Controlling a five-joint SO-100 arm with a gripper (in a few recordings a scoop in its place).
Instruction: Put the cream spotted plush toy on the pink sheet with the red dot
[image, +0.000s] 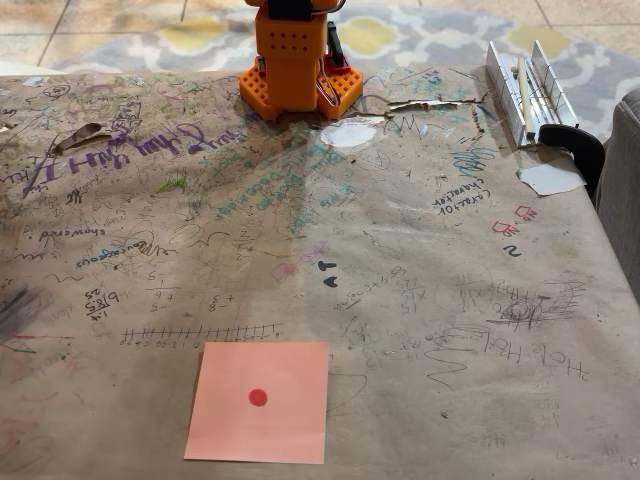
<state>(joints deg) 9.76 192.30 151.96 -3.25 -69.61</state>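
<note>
Progress check, fixed view. Pink sheet with the red dot (257, 401) lies flat at lower centre-left of the frame, on the brown paper-covered table (420, 300) that is scribbled all over with pen marks. Red dot sits at the sheet's middle, fully uncovered. Nothing rests on the sheet or touches its edges.

Cream spotted plush toy: I cannot find it anywhere on the table surface that this view covers, so its place is unknown to me at this moment. It is not on the sheet; that much is plain.

My arm: the orange base (298, 65) stands at top centre of the frame, at the far edge of the table. The upper links run out past the top edge, so my gripper's state cannot be told from this view, neither spread nor pressed together, nor whether it carries anything.

Other items: a folded white metal object (528, 85) at upper right, with a torn scrap of white paper (550, 178) just below it.

Judgement: placement is not done. Remaining, as far as I can judge: bring the toy over the sheet, lower it onto the red dot, release.
</note>
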